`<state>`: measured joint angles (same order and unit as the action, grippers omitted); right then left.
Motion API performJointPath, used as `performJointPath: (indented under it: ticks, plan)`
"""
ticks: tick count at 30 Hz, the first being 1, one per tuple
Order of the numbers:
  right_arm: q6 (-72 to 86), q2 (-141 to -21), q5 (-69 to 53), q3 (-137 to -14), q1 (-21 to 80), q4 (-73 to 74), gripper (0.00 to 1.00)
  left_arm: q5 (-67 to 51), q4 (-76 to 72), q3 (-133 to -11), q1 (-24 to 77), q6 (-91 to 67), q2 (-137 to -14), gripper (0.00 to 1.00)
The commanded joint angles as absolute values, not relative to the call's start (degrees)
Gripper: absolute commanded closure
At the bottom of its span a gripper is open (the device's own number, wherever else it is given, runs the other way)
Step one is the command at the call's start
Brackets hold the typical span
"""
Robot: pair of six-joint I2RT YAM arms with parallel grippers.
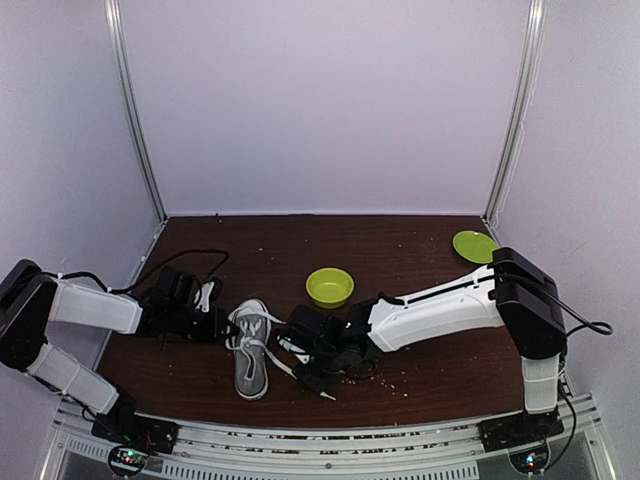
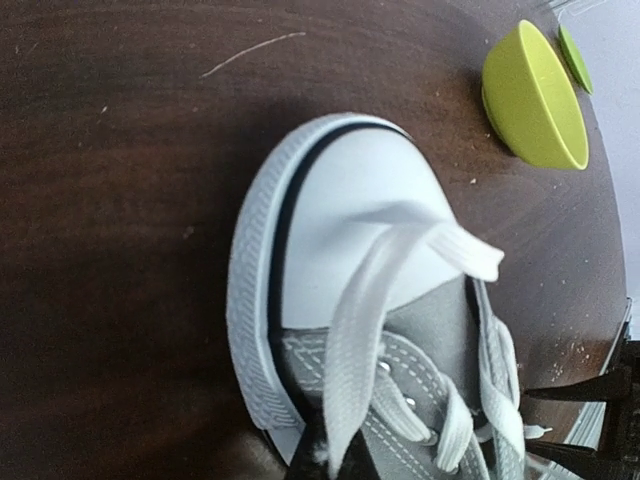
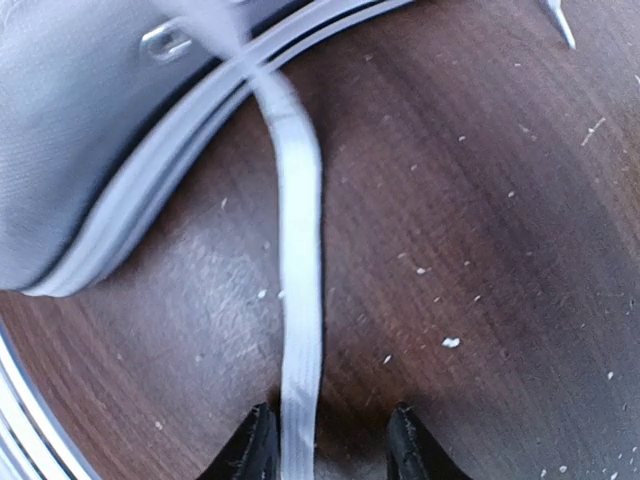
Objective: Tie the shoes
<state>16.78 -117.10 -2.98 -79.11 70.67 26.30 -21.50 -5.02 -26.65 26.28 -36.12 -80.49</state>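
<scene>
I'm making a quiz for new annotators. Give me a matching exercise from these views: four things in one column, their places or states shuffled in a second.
1. sneaker
2. green bowl
3. green plate
4. right gripper

A. at the back right corner of the table
B. jaws apart, white lace between them
C. right beside the left gripper
D. mid-table, beyond the sneaker

Pairs: 1-C, 2-D, 3-A, 4-B.

A lab booth: plain pale walls (image 1: 330, 100), aluminium posts (image 1: 135, 110), dark wooden table (image 1: 420, 250).
</scene>
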Motion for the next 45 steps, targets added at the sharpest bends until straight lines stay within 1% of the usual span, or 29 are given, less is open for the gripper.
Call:
performJointPath:
  ticks: [1, 2, 5, 9, 16, 21, 29, 33, 39, 45]
  plan:
    - [17.2, -120.0, -0.3, -80.8, 71.0, 29.0, 0.73, -25.9, -11.3, -26.8, 26.7, -34.7, -84.2, 1.0]
    - [17.3, -120.1, -0.2, -80.9, 71.0, 29.1, 0.78, -26.3, -11.4, -27.0, 26.7, -34.3, -84.2, 1.0]
    - [18.0, -119.5, 0.9, -80.3, 70.8, 29.1, 1.0, -26.0, -9.7, -27.7, 26.7, -32.2, -82.8, 1.0]
    - [19.3, -115.1, 5.4, -77.5, 69.8, 28.1, 1.0, -26.3, -7.3, -29.0, 26.7, -28.3, -78.7, 1.0]
    - [20.5, -103.1, 16.2, -73.1, 66.5, 27.0, 1.0, -32.2, -5.4, -30.2, 27.0, -24.4, -73.3, 1.0]
    - [19.9, -98.4, 18.8, -73.2, 64.2, 26.7, 1.0, -35.8, -5.8, -29.8, 28.5, -23.6, -70.5, 1.0]
    - [18.7, -97.8, 19.8, -78.4, 62.3, 24.7, 1.0, -41.5, -4.7, -33.2, 31.4, -23.5, -68.6, 1.0]
    - [18.9, -97.1, 18.6, -80.2, 61.4, 22.5, 1.0, -40.1, -2.5, -35.1, 34.2, -22.7, -68.6, 1.0]
    - [18.3, -97.0, 14.9, -81.7, 61.0, 20.8, 1.0, -38.1, -1.8, -35.2, 34.3, -22.2, -69.3, 1.0]
    - [17.6, -97.3, 12.3, -81.9, 60.9, 19.1, 1.0, -38.5, -1.8, -35.5, 34.2, -21.9, -71.9, 1.0]
